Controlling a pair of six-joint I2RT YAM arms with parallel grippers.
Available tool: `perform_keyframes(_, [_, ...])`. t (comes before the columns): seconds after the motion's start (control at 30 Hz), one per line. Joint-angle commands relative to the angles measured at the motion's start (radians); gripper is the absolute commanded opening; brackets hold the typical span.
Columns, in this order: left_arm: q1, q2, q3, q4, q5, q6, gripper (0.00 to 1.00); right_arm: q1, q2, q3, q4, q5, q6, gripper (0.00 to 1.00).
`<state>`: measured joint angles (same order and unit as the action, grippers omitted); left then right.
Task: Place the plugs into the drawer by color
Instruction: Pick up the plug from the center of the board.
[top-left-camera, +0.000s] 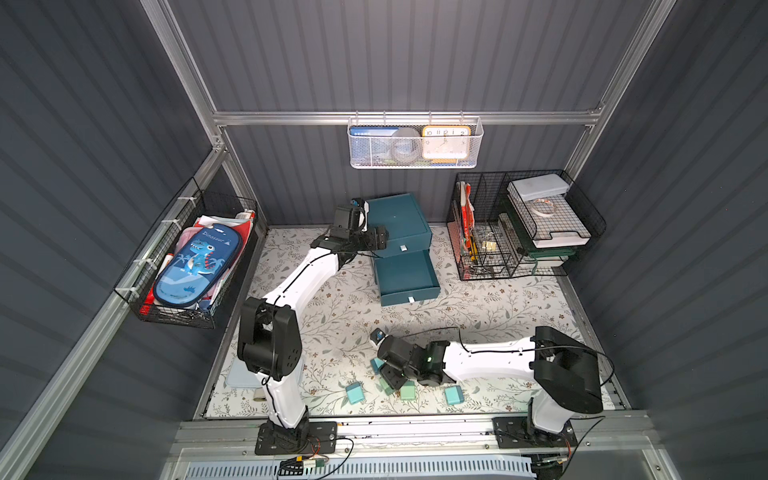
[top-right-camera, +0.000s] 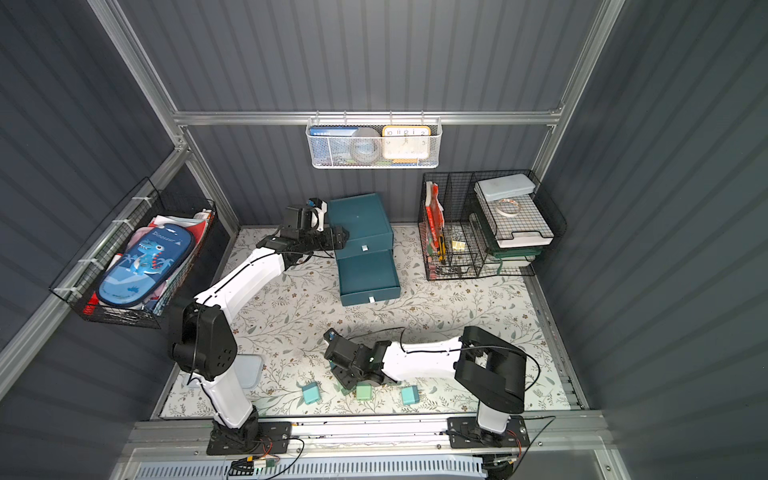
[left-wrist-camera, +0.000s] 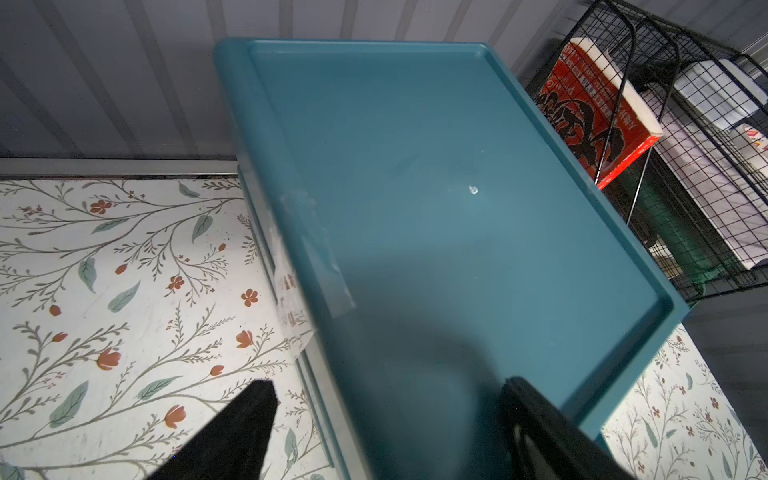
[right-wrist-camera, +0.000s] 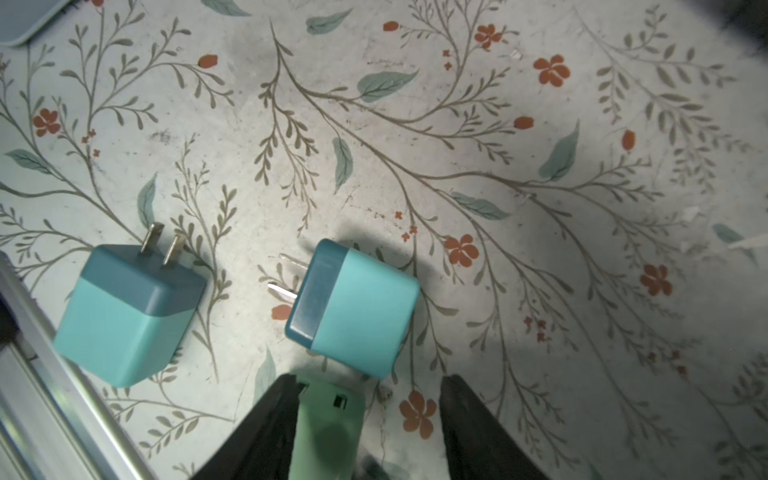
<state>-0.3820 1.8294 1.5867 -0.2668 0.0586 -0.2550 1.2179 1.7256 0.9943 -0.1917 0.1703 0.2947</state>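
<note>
Mint plug (right-wrist-camera: 328, 419) inside right gripper (right-wrist-camera: 369, 378), jaws parted, apparently loose

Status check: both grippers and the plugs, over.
Left gripper open above cabinet top. Right gripper open around mint plug. One drawer pulled out, looks empty. Blue plug right beside mint one.

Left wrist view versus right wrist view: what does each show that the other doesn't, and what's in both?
Left wrist only: the top of the teal drawer and the black wire rack with a red packet. Right wrist only: a light blue plug, a second light blue plug, and a mint green plug between the fingers of the right gripper. Both: the floral table cover and an open gripper, each gripper in its own view.
</note>
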Motion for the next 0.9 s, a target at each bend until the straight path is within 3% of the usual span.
perform_keyframes(0.0, [-0.008,0.013,-0.021,-0.081,-0.006,0.021,0.89,0.003,0.013,0.024,-0.017,0.048,-0.023,0.64])
perform_keyframes(0.47, [-0.008,0.016,-0.022,-0.084,-0.006,0.023,0.9,-0.031,0.143,0.133,-0.003,0.089,-0.046,0.69])
perform_keyframes(0.87, [-0.008,0.015,-0.016,-0.089,-0.013,0.013,0.9,-0.077,0.151,0.182,-0.022,-0.048,-0.001,0.66])
